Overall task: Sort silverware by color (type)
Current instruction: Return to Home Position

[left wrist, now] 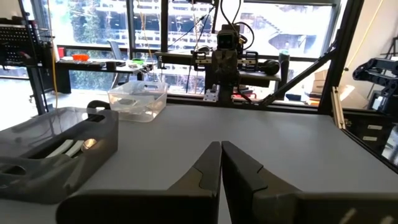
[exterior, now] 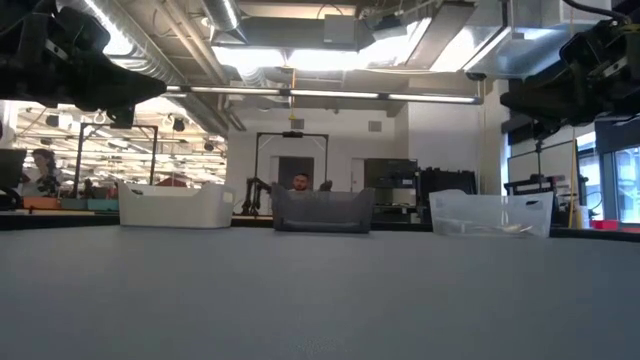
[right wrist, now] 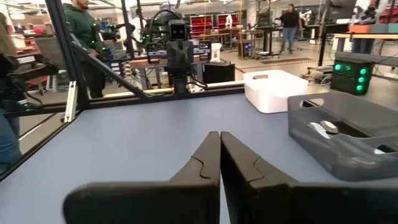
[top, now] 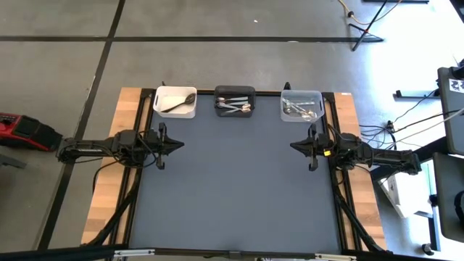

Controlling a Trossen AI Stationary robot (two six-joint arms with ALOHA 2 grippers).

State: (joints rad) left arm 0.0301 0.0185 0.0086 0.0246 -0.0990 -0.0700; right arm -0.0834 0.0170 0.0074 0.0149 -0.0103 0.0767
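Both claws were closed on nothing. The left claw (top: 178, 145) hung at the left edge of the surface (top: 232, 188), pointing inward. The right claw (top: 294, 147) mirrored it at the right edge. In each wrist view the two dark fingers met tip to tip with nothing between them, and the other arm faced them from across the grey top.

All the silverware in view lay inside three bins lined along the far edge of the surface. The white bin (top: 159, 101), on the left arm's side, held one dark spoon (top: 179, 103) lying at a slant. The black bin (top: 234, 89) in the middle held several pale spoons (top: 233, 108). The clear bin (top: 301, 93), just beyond the right claw, held a small heap of shiny spoons (top: 299, 110). The pieces were too small to count.

From above, no spoon showed on the open surface, so the sorting looked finished. With both arms raised at the sides and both claws empty, only parking the arms seemed to be left. Whether each piece sat with its own kind could not be checked closely, though each bin's contents looked alike.
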